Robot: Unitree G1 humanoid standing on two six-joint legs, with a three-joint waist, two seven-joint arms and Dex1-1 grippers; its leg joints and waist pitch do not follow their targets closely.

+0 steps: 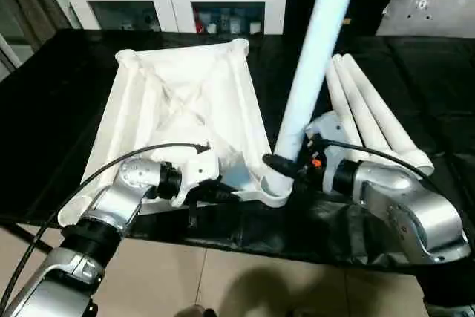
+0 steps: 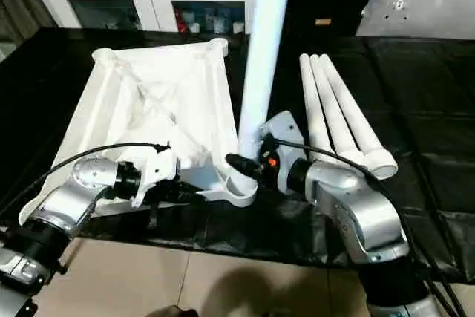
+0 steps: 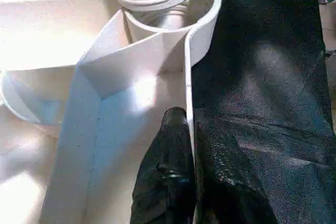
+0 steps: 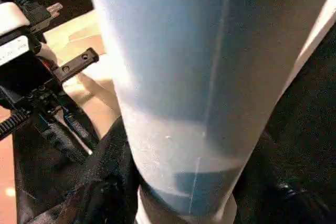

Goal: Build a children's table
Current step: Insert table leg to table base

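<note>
Right claw (image 2: 245,162) is grasping the upright leg (image 2: 261,72) at the corner socket (image 2: 241,187); left claw (image 3: 184,145) is pinching the tabletop's rim (image 3: 186,82). Keeping the leg plumb while twisting should seat its threads.

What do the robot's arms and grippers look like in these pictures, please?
Both forearms, left and right, are rounded silver metal with black joint rings. White wrist housings carry black fingers. A thin black cable loops along each arm, and an orange spot marks the right wrist.
</note>
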